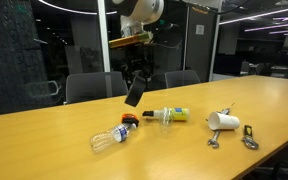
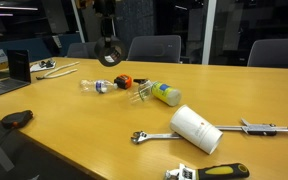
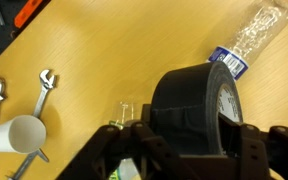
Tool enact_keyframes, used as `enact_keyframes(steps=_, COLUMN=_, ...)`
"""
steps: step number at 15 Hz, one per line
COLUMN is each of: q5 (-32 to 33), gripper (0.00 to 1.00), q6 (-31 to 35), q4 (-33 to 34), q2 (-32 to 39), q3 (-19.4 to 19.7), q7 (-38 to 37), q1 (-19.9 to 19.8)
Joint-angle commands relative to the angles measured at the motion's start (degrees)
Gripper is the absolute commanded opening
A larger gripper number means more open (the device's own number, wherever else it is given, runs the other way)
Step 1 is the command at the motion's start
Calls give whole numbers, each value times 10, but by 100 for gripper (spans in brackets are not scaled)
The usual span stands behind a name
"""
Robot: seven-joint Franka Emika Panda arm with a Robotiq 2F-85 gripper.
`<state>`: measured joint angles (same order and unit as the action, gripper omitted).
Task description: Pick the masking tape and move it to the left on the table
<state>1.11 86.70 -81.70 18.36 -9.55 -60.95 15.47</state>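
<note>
The masking tape [image 3: 189,105] is a thick black roll with a pale label in its core. My gripper [image 3: 179,140] is shut on it, one finger on each flat side. In both exterior views the roll [image 1: 135,93] [image 2: 109,55] hangs in the gripper [image 1: 134,82] [image 2: 108,48] well above the light tan table [image 1: 184,145] [image 2: 94,130]. It is above the clear plastic bottle.
On the table lie a white cup [image 1: 223,121] [image 2: 196,128] [image 3: 16,134], wrenches [image 1: 249,137] [image 2: 152,135] [image 3: 44,88], a yellow-green bottle [image 1: 169,115] [image 2: 162,94], an orange-black object [image 1: 129,120] [image 2: 123,79] and a laptop [image 2: 9,72]. Chairs stand behind the table.
</note>
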Motion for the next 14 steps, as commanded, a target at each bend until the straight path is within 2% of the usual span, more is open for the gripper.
enact_keyframes(steps=1, q5=7, gripper=31, q6=-28, q4=84, q2=47, q3=-14, q7=74, q1=30)
enact_keyframes(steps=10, q5=4, gripper=31, q6=-49, q4=149, q2=107, q3=-27, q7=293, q1=83)
enact_keyframes(steps=14, q5=-13, gripper=31, q6=-81, q4=145, q2=124, q3=-34, q7=384, q1=97)
